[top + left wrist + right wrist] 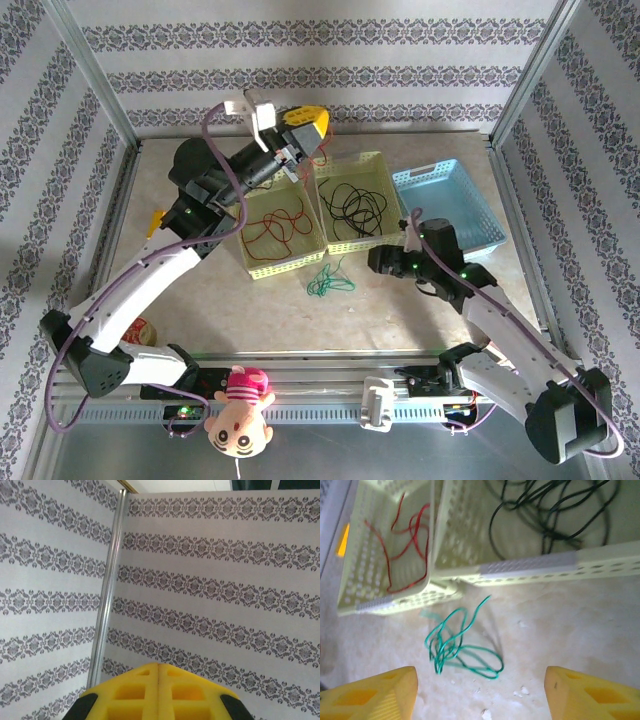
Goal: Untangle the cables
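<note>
The green cable [329,281] lies in a loose tangle on the table just in front of the two pale green baskets. In the right wrist view the green cable [459,642] sits ahead of my right gripper [480,682], slightly left of centre. That gripper is open, its yellow fingers [380,692] wide apart and holding nothing. A red cable [276,226] rests in the left basket [262,268]. A black cable [356,205] fills the middle basket [349,244]. My left gripper [312,121] is raised at the back and shut on a red cable, its fingertips [158,672] facing the wall.
A blue basket [452,205] stands at the right, behind my right arm [480,300]. A doll [239,412] hangs on the front rail. Metal frame posts [100,90] and patterned walls enclose the table. Small white crumbs [522,691] dot the table surface.
</note>
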{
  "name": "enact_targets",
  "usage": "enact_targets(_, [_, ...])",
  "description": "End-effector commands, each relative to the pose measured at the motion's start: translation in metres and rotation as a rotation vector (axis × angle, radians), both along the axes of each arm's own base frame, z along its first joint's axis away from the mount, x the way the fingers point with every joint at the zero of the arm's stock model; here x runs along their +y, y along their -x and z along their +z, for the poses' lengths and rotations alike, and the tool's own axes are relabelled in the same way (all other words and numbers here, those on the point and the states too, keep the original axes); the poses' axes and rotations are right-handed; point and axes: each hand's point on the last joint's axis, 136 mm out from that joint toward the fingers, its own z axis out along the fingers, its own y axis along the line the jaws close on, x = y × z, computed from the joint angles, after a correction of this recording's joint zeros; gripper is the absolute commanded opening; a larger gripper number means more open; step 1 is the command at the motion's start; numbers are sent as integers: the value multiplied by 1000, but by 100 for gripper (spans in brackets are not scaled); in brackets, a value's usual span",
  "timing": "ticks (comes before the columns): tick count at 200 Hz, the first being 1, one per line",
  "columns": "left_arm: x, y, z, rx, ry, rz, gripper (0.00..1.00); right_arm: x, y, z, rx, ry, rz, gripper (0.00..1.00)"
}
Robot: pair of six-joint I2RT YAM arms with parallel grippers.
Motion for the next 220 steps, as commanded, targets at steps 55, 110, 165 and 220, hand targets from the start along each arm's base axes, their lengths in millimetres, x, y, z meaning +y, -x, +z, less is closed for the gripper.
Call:
enact_targets(55, [39, -10, 21, -50, 6, 249, 0, 2, -9, 13, -62, 27, 6, 68])
enact_targets(110, [69, -28, 17, -9, 29, 405, 0, 0, -10, 16, -69, 26, 3, 68])
enact_targets(165, [122, -76, -28, 135, -42, 659, 0, 0, -11, 17, -63, 39, 12, 68])
enact_targets(220, [146, -102, -81, 231, -22, 685, 0, 2, -10, 20, -69, 21, 16, 69])
